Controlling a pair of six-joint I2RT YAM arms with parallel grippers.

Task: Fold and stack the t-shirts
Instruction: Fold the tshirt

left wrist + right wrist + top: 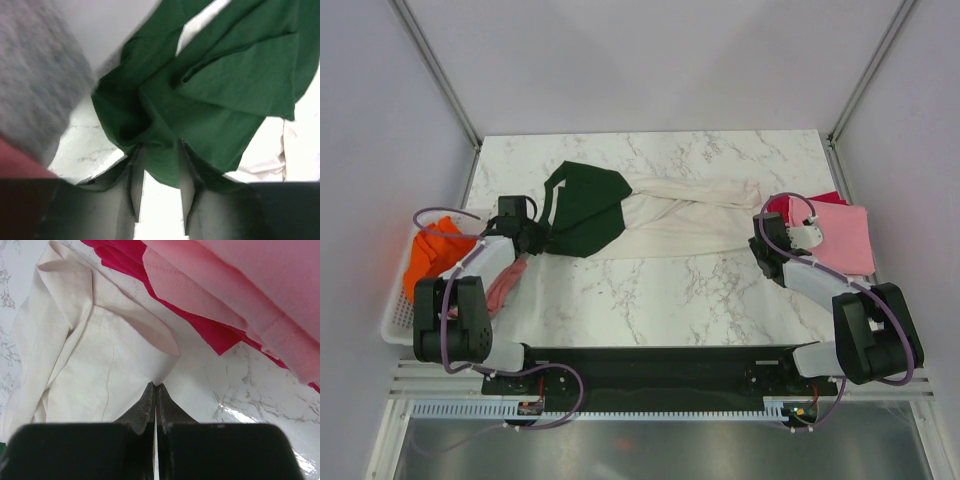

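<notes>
The large cream t-shirt (685, 225) with a dark green sleeve (585, 208) lies bunched and stretched across the middle of the table between my grippers. My left gripper (534, 240) is closing on the green sleeve (220, 75), and a fold of it sits between the jaws (159, 150). My right gripper (763, 234) is shut on the cream hem (100, 375), pinching it at the tips (156, 386). A folded pink t-shirt (842, 236) lies on a crimson one (820, 199) at the right; both show in the right wrist view, pink (260, 280) over crimson (215, 332).
A white slatted basket (394, 322) stands at the table's left edge with an orange t-shirt (433, 258) in it. A dusty-rose t-shirt (506, 284) hangs beside the left arm. Blurred grey cloth (40, 85) fills the left of the left wrist view.
</notes>
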